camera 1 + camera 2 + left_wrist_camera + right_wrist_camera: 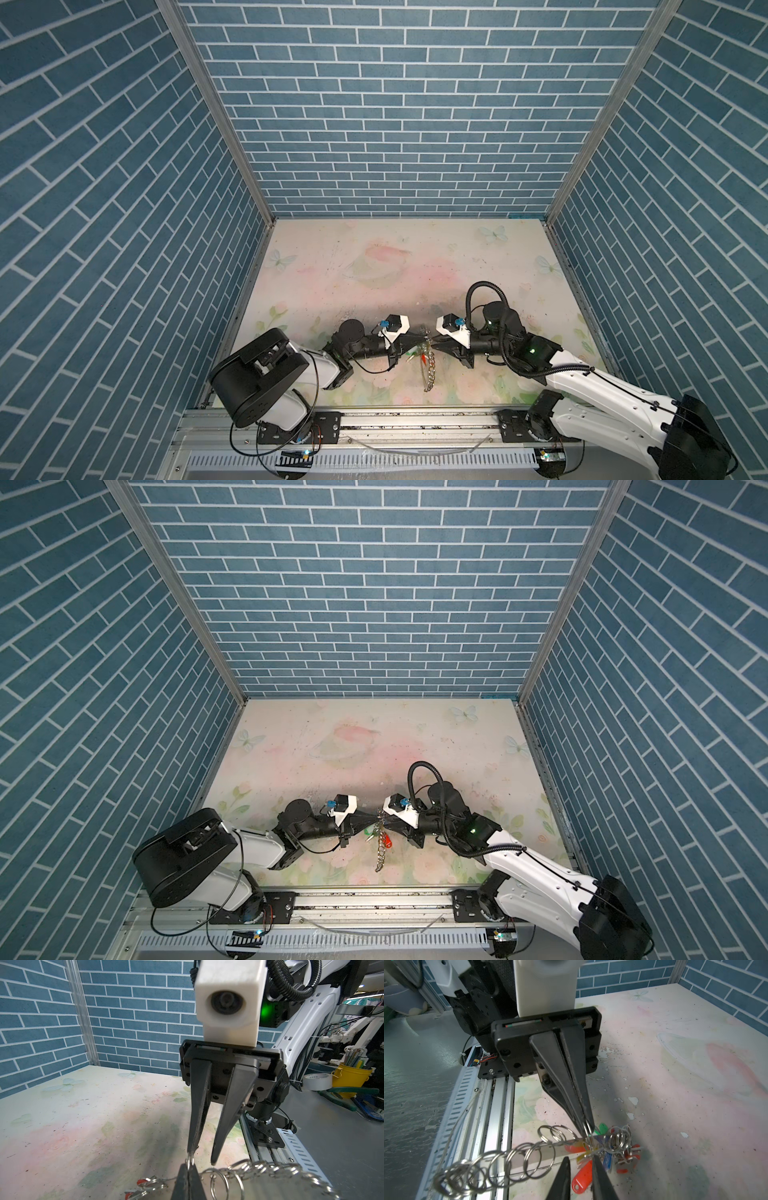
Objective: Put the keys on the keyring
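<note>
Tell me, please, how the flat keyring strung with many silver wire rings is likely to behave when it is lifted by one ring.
The keyring would probably swing and twist: the left gripper pinches only one thin ring. Its loose rings will likely slide and snag. With coloured plastic key tags clustered near one end, it probably hangs lopsided.

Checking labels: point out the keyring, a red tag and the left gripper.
keyring point(380, 852), in a top view, on its rings.
red tag point(581, 1176), right wrist view, on its body.
left gripper point(586, 1126), right wrist view, between its shut tips.
</note>
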You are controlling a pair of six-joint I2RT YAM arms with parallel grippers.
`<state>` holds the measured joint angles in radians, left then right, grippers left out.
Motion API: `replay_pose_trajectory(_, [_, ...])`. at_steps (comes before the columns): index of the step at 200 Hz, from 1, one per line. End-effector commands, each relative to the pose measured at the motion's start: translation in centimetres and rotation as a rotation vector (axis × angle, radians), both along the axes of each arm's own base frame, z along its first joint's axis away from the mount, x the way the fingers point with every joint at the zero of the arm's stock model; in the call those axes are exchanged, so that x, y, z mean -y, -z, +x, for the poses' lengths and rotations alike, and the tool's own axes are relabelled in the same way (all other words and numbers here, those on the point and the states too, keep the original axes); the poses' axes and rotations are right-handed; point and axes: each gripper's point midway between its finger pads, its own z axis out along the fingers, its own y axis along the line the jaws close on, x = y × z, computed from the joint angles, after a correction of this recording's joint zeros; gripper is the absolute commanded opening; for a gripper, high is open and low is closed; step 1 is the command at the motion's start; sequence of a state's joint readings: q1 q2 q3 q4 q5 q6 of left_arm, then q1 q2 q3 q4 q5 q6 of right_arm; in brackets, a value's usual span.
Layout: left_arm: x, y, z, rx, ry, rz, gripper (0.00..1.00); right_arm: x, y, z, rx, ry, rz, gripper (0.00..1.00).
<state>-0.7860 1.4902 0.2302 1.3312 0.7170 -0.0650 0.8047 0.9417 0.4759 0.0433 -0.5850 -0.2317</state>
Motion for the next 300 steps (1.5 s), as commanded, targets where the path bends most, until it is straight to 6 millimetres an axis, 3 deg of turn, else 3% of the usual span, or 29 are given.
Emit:
replay_pose_trajectory(1, [0.0,-2.4,-0.9,0.072,0.043,-0.072,0.0,-0.2,-1.1,0.0,0.011,-0.005,0.063,0.19])
replay_pose_trajectory(77, [-0.3,-2.8,-1.6,0.101,0.067,-0.079,0.0,-0.6,0.4,-0.6,-0.06,-0.049,0.033,0.15])
replay_pose_trajectory(187, [-0.1,-2.5,-2.0,0.089,0.101,-0.072,0.0,-1.5,-0.6,-1.1,-0.087,-0.112,0.067,0.1])
replay_pose_trajectory(245, [0.1,-1.8,-1.8,0.07,0.102,-0.057,0.0,-1.4,-0.9,-1.1,-0.084,-0.11,0.048,0.0])
replay_pose_trajectory(270, [0.2,-1.2,-1.3,0.055,0.077,-0.039,0.0,-1.2,-1.0,-0.8,-0.083,-0.094,0.015,0.0])
replay_pose_trajectory(300, [0.3,0.1,-0.7,0.04,0.048,0.039,0.09,-0.7,-0.4,-0.5,-0.084,-0.074,-0.1,0.0])
